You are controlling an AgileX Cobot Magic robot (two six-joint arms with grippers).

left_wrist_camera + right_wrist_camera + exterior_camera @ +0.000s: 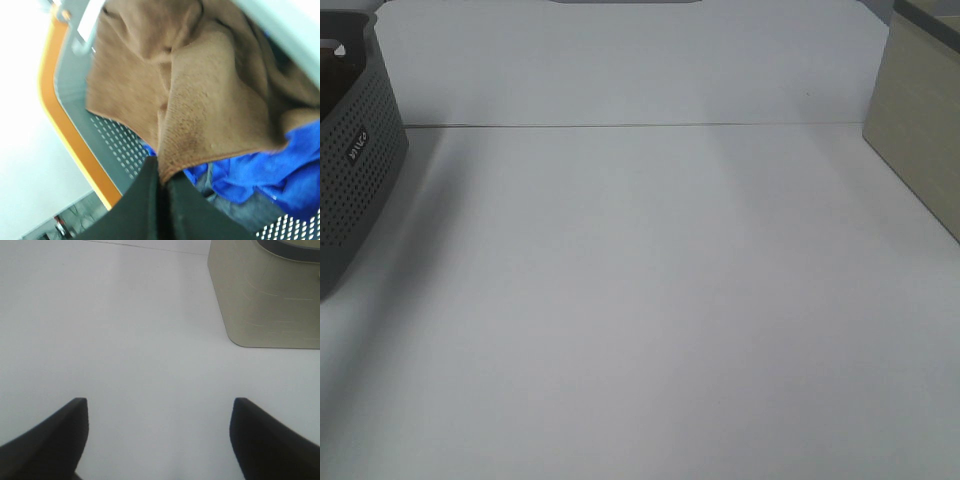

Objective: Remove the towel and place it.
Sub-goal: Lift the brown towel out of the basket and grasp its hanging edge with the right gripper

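The brown terry towel (200,95) shows best in the left wrist view, bunched inside a grey perforated basket (112,142) with an orange rim. My left gripper (163,182) is shut on a fold of the towel's edge, its two black fingers pressed together. The white tag is not clearly visible. In the exterior high view the grey basket (350,170) stands at the far left; neither arm shows there. My right gripper (159,412) is open and empty above the bare white table (125,330).
A blue cloth (265,170) lies under the towel in the basket. A beige box (920,130) stands at the right edge of the table; it also shows in the right wrist view (265,295). A flat white surface (620,60) backs the table.
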